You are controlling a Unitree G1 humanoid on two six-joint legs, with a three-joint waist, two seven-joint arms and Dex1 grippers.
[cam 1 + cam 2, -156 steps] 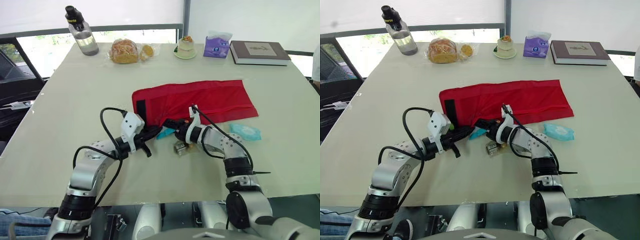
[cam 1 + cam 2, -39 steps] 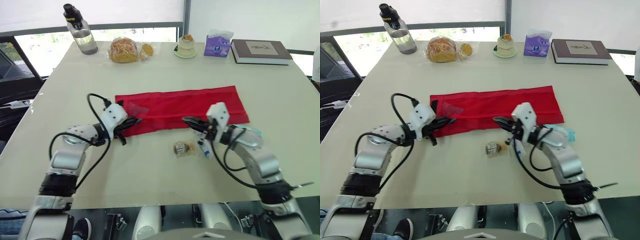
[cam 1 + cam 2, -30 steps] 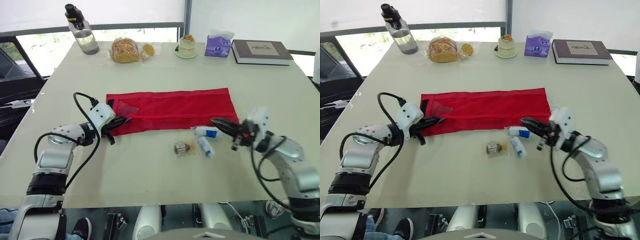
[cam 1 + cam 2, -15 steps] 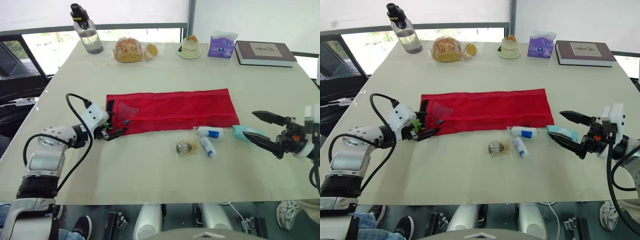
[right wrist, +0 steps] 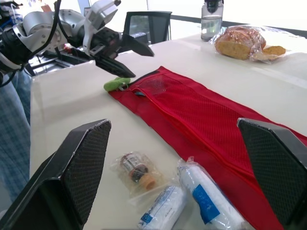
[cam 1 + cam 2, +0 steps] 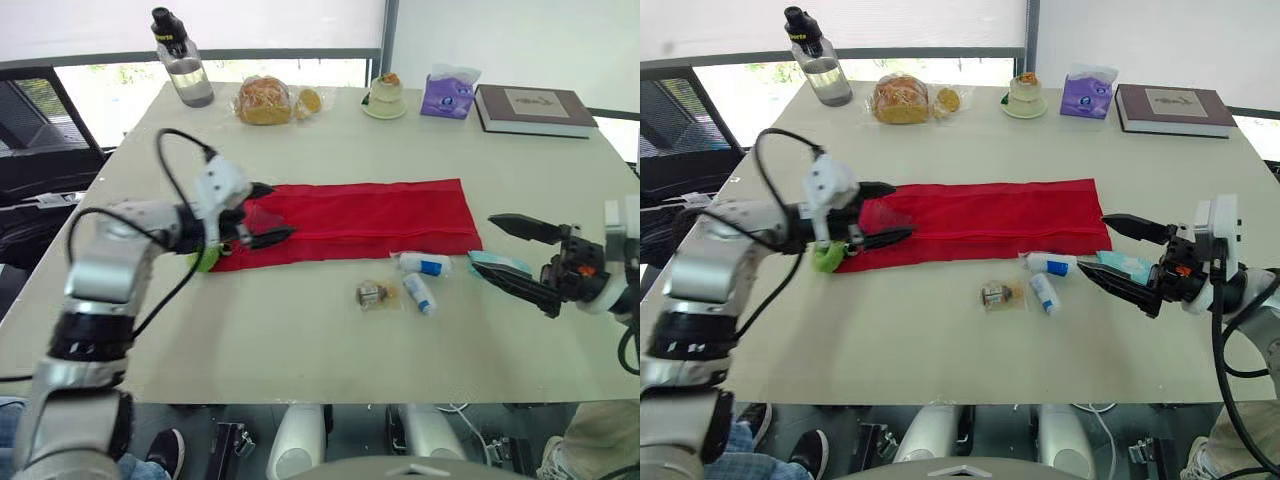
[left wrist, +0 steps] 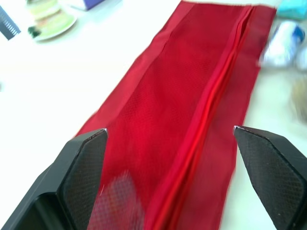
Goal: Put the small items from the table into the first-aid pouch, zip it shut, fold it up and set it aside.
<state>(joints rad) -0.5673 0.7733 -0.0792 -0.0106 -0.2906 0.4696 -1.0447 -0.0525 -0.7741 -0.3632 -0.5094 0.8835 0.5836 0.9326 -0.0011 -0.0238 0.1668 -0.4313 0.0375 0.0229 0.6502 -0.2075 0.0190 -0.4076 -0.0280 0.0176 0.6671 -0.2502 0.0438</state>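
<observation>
— Two grippers: does either hold anything?
— Neither. The left gripper point(image 6: 281, 210) hangs over the left end of the first-aid pouch point(image 6: 380, 215), fingers spread wide with nothing between them. Whether the lower finger touches the cloth I cannot tell.
— And the pouch itself?
— It lies flat and stretched long on the table point(image 6: 300, 340), and a small green item point(image 6: 206, 261) touches its left end.
— The small items?
— All are outside the pouch, off its near edge toward the right end. A clear packet point(image 6: 372, 294) lies apart from that edge. A white roll point(image 6: 421, 264) lies just beside the edge, and a second white roll point(image 6: 418, 293) lies farther out. A teal packet point(image 6: 497, 263) lies off the pouch's right corner.
— The right gripper?
— The right gripper point(image 6: 482, 245) is just right of the pouch, fingers wide apart and empty. Its lower finger is close by the teal packet; I cannot tell if they touch.
</observation>
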